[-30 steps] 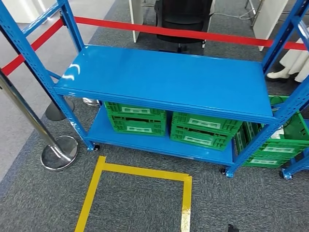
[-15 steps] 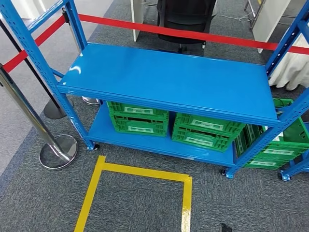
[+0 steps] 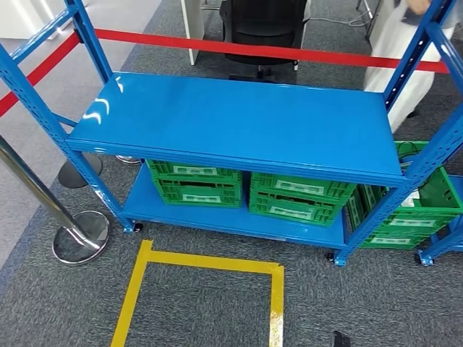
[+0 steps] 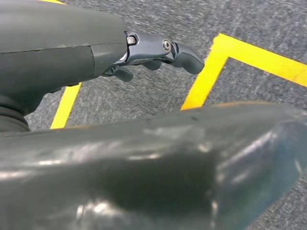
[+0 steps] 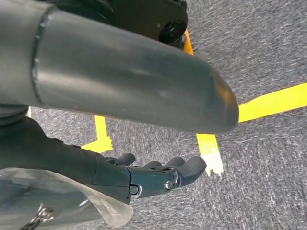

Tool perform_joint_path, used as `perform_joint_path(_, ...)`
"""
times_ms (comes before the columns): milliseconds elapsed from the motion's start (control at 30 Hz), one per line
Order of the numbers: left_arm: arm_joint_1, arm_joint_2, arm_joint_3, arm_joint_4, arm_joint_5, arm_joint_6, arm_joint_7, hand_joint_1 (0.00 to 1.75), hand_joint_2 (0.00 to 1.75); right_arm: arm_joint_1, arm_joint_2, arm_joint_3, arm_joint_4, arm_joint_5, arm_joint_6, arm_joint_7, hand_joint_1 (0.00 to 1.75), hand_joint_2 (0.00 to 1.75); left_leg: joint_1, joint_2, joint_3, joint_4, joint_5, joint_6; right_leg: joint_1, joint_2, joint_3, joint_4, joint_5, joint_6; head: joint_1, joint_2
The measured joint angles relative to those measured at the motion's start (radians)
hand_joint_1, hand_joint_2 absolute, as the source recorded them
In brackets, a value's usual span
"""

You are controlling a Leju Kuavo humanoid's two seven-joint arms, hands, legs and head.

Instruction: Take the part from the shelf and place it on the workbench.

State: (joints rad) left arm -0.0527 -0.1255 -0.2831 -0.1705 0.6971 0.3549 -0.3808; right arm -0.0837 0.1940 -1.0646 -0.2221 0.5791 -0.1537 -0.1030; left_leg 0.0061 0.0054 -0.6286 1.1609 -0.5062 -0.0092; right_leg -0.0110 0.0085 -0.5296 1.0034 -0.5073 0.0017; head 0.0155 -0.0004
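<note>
Head view looks down on a blue shelf unit [image 3: 234,119] standing past a square of yellow floor tape [image 3: 205,262]. Its upper deck is bare and glossy; I can pick out no part on it. On the lower deck sit two stacks of green crates [image 3: 248,189] side by side, with a third stack just beyond the right upright. If the part is anywhere here, my guess is inside one of those crates, but their contents are mostly hidden from this angle.

Both arms hang low over the carpet. The left hand [image 4: 155,52] holds nothing, fingers loosely extended and slightly apart, above the tape's corner. The right hand [image 5: 159,175] is likewise empty, fingers stretched out with small gaps between them.

So the shelf lies ahead of and well apart from both hands, its long axis running across the robot's front. Neither hand looks clearly nearer; the crates sit roughly centred.
</note>
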Motion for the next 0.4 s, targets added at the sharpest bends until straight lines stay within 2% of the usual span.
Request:
perform_joint_path(33, 0.0, 0.0, 0.0, 0.0, -0.001, 0.0, 0.001, 0.0, 0.0, -0.001, 0.0, 0.001, 0.001, 0.003, 0.001, 0.002, 0.0, 0.0, -0.002, -0.001, 0.025, -0.063, 0.027, 0.006, 0.002, 0.002, 0.004, 0.001, -0.005, 0.004, 0.0, 0.0)
perform_joint_path(67, -0.002, 0.0, 0.0, 0.0, -0.002, -0.001, 0.001, 0.0, 0.0, -0.001, 0.0, 0.003, 0.001, 0.007, 0.002, 0.005, 0.0, 0.0, -0.004, -0.002, 0.044, -0.108, 0.041, 0.011, 0.003, 0.003, 0.005, 0.003, -0.009, 0.008, 0.0, 0.0)
perform_joint_path(100, -0.003, 0.0, 0.0, 0.0, -0.002, -0.001, 0.001, 0.0, 0.0, -0.001, 0.0, 0.006, 0.002, 0.011, 0.003, 0.008, 0.0, 0.0, -0.006, -0.003, 0.053, -0.13, 0.04, 0.014, 0.004, 0.003, 0.004, 0.003, -0.011, 0.014, 0.0, 0.0)
perform_joint_path(200, -0.002, -0.001, 0.0, 0.0, -0.003, -0.001, 0.001, 0.0, 0.0, 0.0, 0.0, 0.012, 0.003, 0.019, 0.006, 0.013, 0.0, 0.0, -0.006, -0.003, 0.06, -0.147, 0.035, 0.026, 0.002, 0.002, 0.004, 0.003, -0.018, 0.031, 0.002, 0.0)
perform_joint_path(233, -0.002, -0.002, 0.0, 0.0, -0.003, -0.001, 0.001, 0.0, 0.0, -0.001, 0.0, 0.014, 0.003, 0.021, 0.008, 0.014, 0.0, 0.0, -0.004, -0.003, 0.063, -0.152, 0.036, 0.032, 0.001, 0.001, -0.004, 0.019, -0.029, 0.036, 0.003, 0.0)
perform_joint_path(267, -0.003, -0.003, 0.0, 0.0, -0.003, -0.002, 0.001, 0.0, 0.0, -0.001, 0.0, 0.016, 0.003, 0.024, 0.013, 0.015, 0.0, 0.0, -0.001, -0.002, 0.067, -0.156, 0.036, 0.037, 0.001, 0.0, -0.023, 0.055, -0.049, 0.04, 0.005, 0.0)
perform_joint_path(333, -0.004, -0.005, 0.0, 0.0, -0.003, -0.004, 0.004, 0.0, 0.0, 0.0, -0.001, 0.022, 0.003, 0.033, 0.026, 0.016, 0.0, 0.0, -0.002, -0.001, 0.069, -0.157, 0.031, 0.044, 0.0, -0.001, -0.095, 0.184, -0.103, 0.047, 0.008, 0.0)
perform_joint_path(367, -0.004, -0.006, 0.0, 0.0, -0.003, -0.004, 0.007, 0.0, 0.0, 0.002, -0.001, 0.026, 0.003, 0.038, 0.033, 0.017, 0.0, 0.0, -0.002, 0.0, 0.071, -0.157, 0.028, 0.046, -0.001, -0.001, -0.133, 0.246, -0.12, 0.049, 0.008, 0.0)
perform_joint_path(400, -0.004, -0.006, 0.0, 0.0, -0.003, -0.005, 0.008, 0.0, 0.0, 0.003, -0.001, 0.028, 0.003, 0.041, 0.037, 0.018, 0.0, 0.0, -0.002, 0.0, 0.072, -0.157, 0.027, 0.047, -0.001, -0.001, -0.154, 0.28, -0.129, 0.05, 0.008, 0.0)
